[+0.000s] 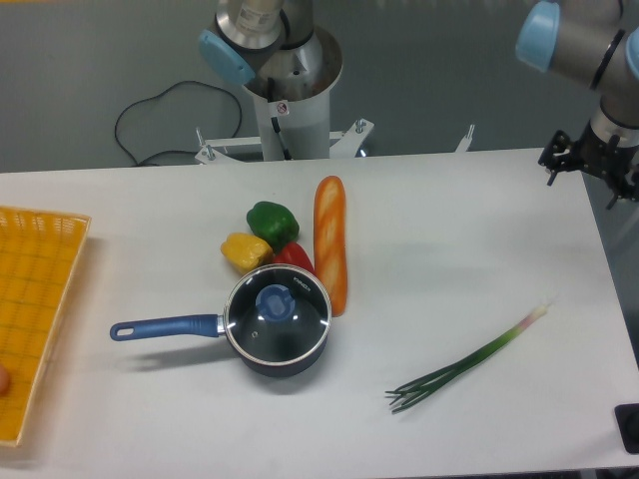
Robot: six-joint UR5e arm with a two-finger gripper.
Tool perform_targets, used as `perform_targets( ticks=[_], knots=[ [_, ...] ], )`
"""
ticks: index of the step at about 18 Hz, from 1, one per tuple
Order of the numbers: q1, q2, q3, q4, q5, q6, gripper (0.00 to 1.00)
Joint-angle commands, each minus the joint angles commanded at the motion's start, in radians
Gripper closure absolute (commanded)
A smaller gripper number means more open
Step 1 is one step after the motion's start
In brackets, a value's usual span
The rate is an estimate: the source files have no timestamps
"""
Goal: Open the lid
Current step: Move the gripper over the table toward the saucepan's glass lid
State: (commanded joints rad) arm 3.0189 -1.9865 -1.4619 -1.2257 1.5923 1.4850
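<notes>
Lid (277, 312): 1, on saucepan (262, 349) | peppers: 3 | baguette (330, 242): 1

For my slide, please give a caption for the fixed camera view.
Glass lid still on the pan; claw far away at the table's right edge.

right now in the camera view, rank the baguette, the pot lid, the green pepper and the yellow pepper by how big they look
1. lid, the widest round shape, sitting on the saucepan
2. baguette, the longest
3. green pepper and yellow pepper: they look about alike, and the two overlap, so I won't rank them.
</notes>
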Motion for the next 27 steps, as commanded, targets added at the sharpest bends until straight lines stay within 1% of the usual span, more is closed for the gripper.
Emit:
perform_targets(
  ticks=[5,9,14,20,23,27],
  knots=[
    [-0.003,0.003,0.000,-0.002,-0.018,0.000,0.00],
    [-0.028,0.009,-0.003,0.003,-0.046,-0.002,0.00],
    [-0.032,0.003,-0.008,0.009,-0.072,0.011,0.00],
    [-0.123,0.012,-0.011,0.011,-0.072,-0.012,0.00],
    [-0.149,0.029,-0.011,0.009,-0.069,-0.031,0.00],
    [-0.204,0.044,-0.020,0.009,-0.023,-0.032,0.00]
  ],
)
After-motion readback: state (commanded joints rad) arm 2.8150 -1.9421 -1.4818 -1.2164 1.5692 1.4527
